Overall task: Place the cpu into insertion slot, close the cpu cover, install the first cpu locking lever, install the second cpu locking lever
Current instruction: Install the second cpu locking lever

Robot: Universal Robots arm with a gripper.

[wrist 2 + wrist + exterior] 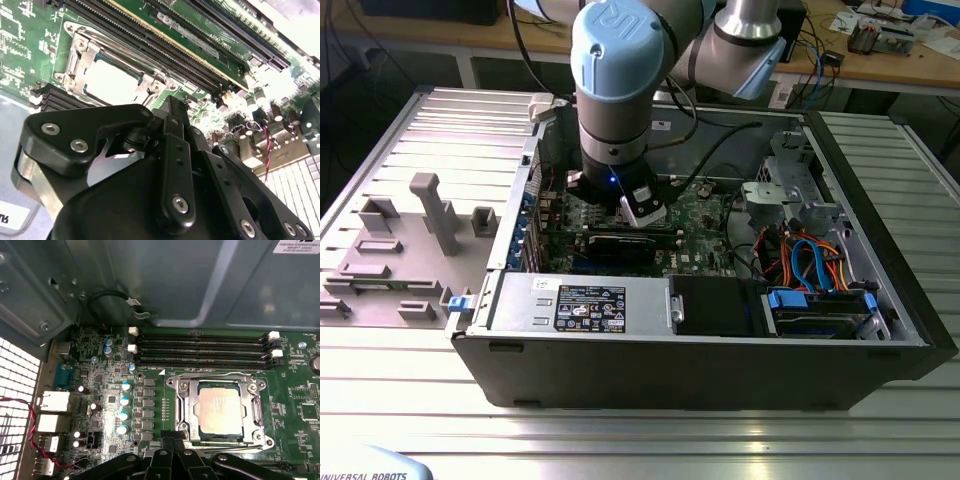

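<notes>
One arm, one gripper [643,207], lowered into the open PC case [720,330] on the worktop [620,430]. Four black memory slots [200,347] run beside the slot [260,412] on the green board [100,405]. One cpu [220,410] lies flat in the slot, with the cover [186,410] closed down around it, its square opening framing the chip. Gripper [172,460] hovers just beside the socket edge, holding nothing visible. Jaws: fully shut.
</notes>
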